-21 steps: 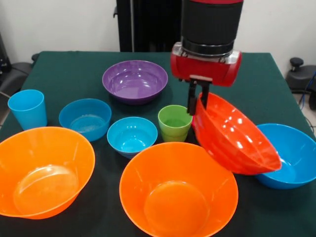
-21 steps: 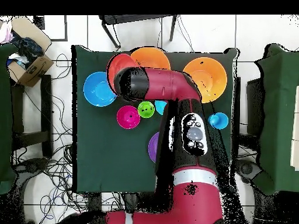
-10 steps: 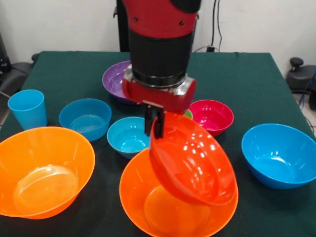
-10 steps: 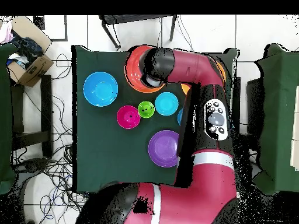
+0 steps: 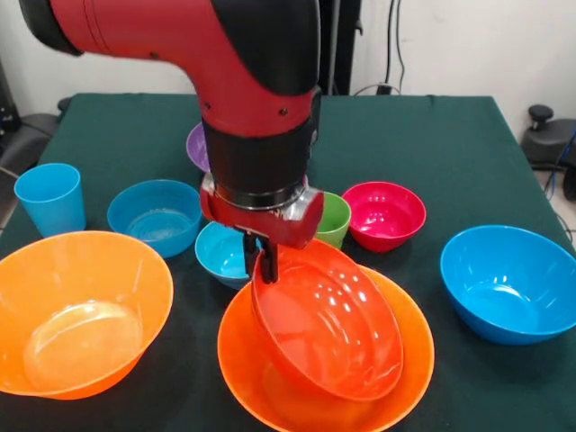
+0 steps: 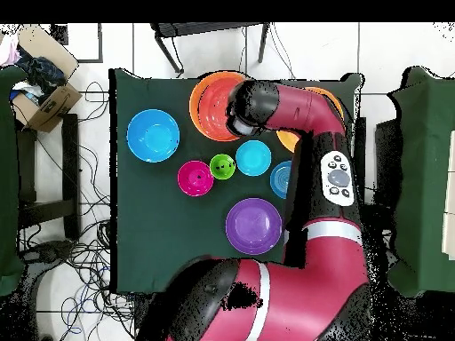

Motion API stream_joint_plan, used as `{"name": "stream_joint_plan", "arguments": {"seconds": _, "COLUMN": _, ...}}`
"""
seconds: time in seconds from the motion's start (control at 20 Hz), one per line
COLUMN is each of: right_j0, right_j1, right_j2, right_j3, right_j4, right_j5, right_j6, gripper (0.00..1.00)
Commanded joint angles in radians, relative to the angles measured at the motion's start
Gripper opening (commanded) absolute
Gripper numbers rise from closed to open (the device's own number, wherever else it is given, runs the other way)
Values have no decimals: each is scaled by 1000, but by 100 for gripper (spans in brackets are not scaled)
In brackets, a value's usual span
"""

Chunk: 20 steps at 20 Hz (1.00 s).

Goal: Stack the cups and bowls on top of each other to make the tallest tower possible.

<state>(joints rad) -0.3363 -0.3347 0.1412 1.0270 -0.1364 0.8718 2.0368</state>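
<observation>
Fingers: the fingers (image 5: 265, 263) are pinched narrow over the near rim of the red-orange bowl (image 5: 328, 322), holding it tilted.
Change: a second ago this bowl hung off to one side, beside the big blue bowl (image 5: 509, 281); it has since been carried across and lowered, and now sits partly inside the orange bowl (image 5: 270, 378) just below the fingers.
Meaning: judged from this, the first nest of the tower is nearly made; the bowl looks not yet level, so letting go may let it settle or rock.
Beside the fingers: small blue bowl (image 5: 220, 250) and lime green cup (image 5: 335, 216) stand just behind, either side of the wrist; pink-red bowl (image 5: 385, 211) a little further off.
Further off: second orange bowl (image 5: 81, 310), mid blue bowl (image 5: 155, 213), light blue cup (image 5: 49, 196); purple bowl (image 6: 254, 226) mostly hidden by the arm from the front.
Room: straight up is free; the nested pair sits near the table (image 5: 468, 153) edge on the side away from the robot, so sideways moves are tight.
</observation>
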Motion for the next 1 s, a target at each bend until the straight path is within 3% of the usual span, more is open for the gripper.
{"name": "stream_joint_plan", "arguments": {"seconds": 0.05, "right_j0": 6, "right_j1": 32, "right_j2": 128, "right_j3": 73, "right_j4": -52, "right_j5": -90, "right_j6": -179, "gripper": 0}}
{"name": "stream_joint_plan", "arguments": {"seconds": 0.6, "right_j0": -9, "right_j1": 21, "right_j2": 166, "right_j3": 115, "right_j4": -18, "right_j5": -77, "right_j6": -161, "gripper": 0}}
{"name": "stream_joint_plan", "arguments": {"seconds": 1.0, "right_j0": -28, "right_j1": 50, "right_j2": 204, "right_j3": 90, "right_j4": -20, "right_j5": -65, "right_j6": -181, "gripper": 0}}
